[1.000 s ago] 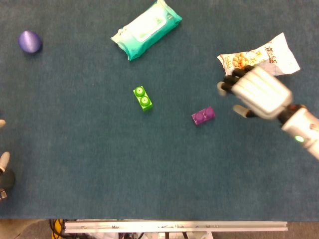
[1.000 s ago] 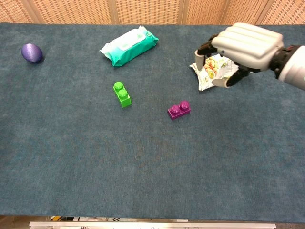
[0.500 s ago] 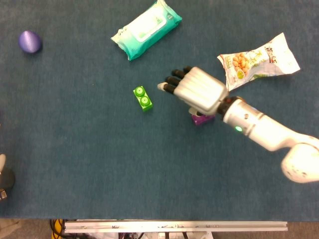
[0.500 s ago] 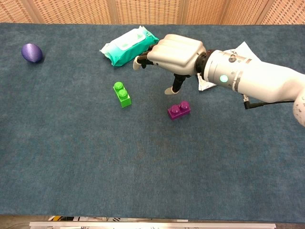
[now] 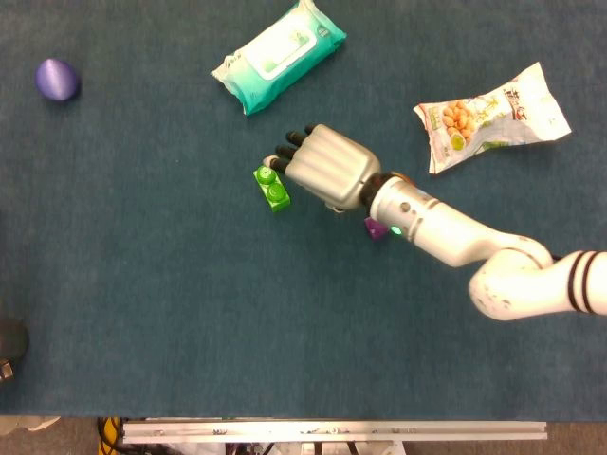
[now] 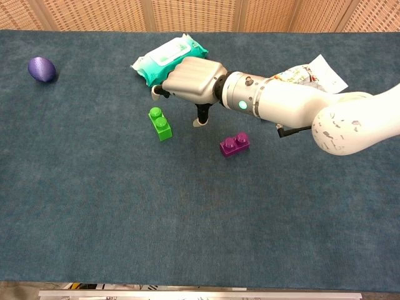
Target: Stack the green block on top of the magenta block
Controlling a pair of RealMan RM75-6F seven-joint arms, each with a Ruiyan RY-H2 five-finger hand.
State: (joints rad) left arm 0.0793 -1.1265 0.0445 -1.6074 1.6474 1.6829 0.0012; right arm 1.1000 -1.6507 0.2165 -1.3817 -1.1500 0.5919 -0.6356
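The green block (image 5: pixel 271 188) (image 6: pixel 160 123) lies left of the table's middle, studs up. About a block's length to its right lies the magenta block (image 6: pixel 234 143), which in the head view is mostly hidden under my right forearm, with only a corner (image 5: pixel 372 228) showing. My right hand (image 5: pixel 322 168) (image 6: pixel 190 78) hovers just right of and above the green block. Its fingers are apart, its thumb points down, and it holds nothing. Only a dark sliver of my left hand (image 5: pixel 8 339) shows at the left edge, too little to tell how its fingers lie.
A teal pack of wipes (image 5: pixel 278 54) (image 6: pixel 169 59) lies at the back, just behind my right hand. A snack bag (image 5: pixel 493 114) (image 6: pixel 315 69) sits at the back right. A purple egg-shaped object (image 5: pixel 57 79) (image 6: pixel 42 69) rests at the far left.
My right hand has swept left from beside the snack bag, past the magenta block, to the green block. The left hand has slid almost out of view.
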